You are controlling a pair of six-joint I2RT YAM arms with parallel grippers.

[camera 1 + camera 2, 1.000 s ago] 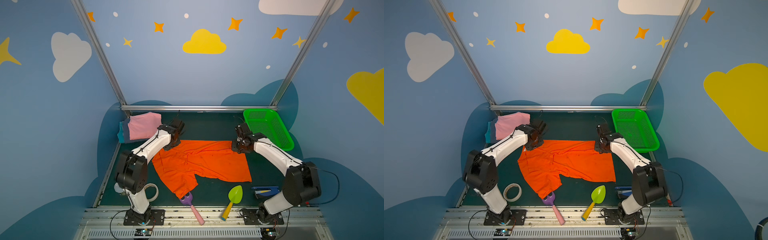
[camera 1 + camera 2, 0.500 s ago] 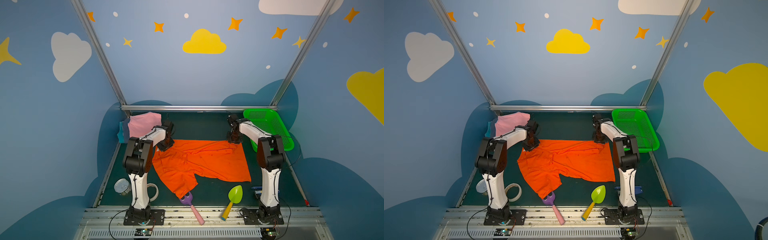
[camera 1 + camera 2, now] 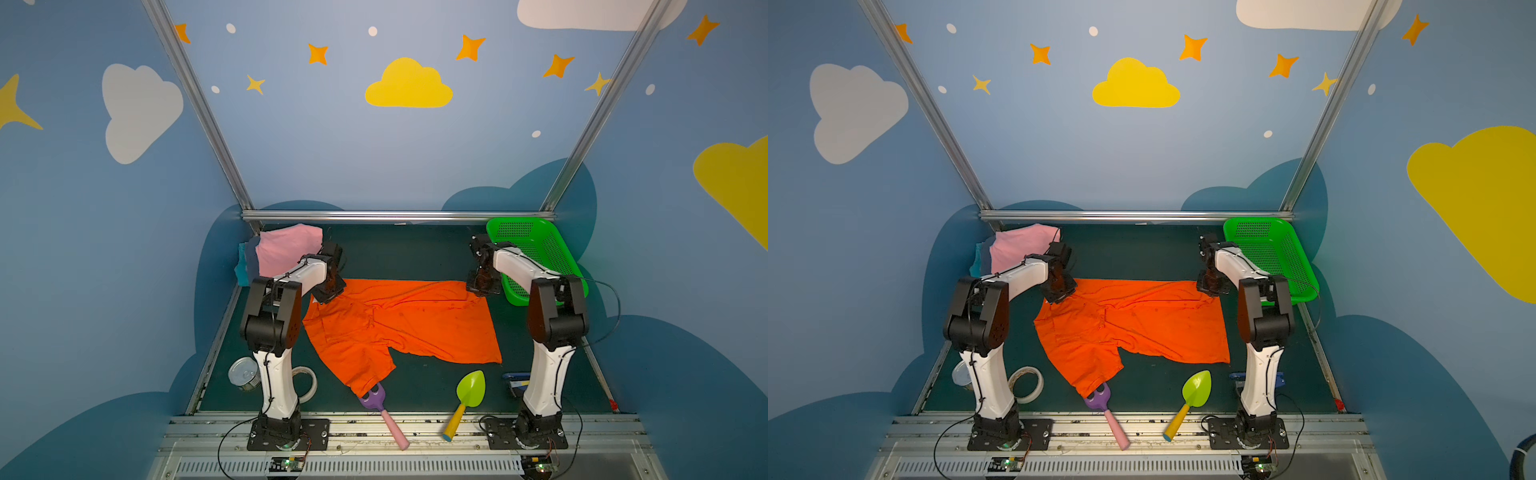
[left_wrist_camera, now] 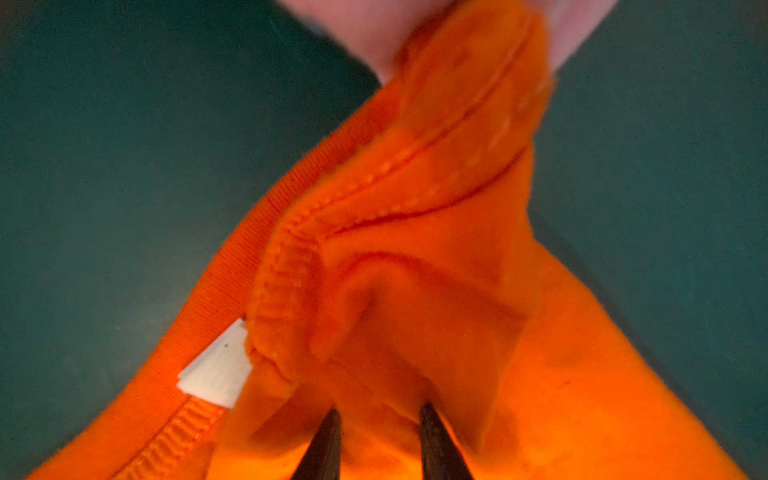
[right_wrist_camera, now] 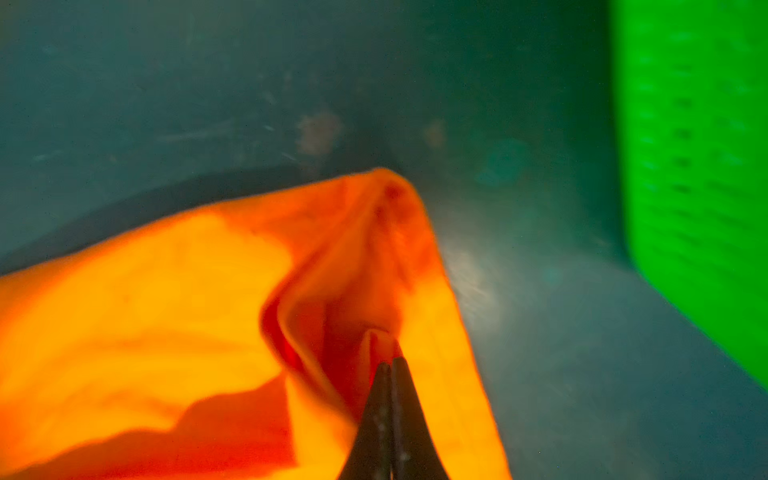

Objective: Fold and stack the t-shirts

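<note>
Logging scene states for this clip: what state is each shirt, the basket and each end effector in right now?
Bright orange short-sleeved cloth t-shirt: unfolded, spread out, rumpled.
Pink folded cloth shirt: folded, topping the far-left pile.
Green perforated plastic basket: looks empty.
Left end effector: open over bunched orange cloth near the collar.
Right end effector: shut, pinching the orange shirt's far corner.

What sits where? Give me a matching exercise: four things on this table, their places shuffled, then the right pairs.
Things:
1. orange t-shirt
2. pink t-shirt
3. green basket
4. tin can

Places on the table:
A. far right corner
B. near left corner
C. spread across the middle
D. far left corner

Pairs: 1-C, 2-D, 3-A, 4-B
</note>
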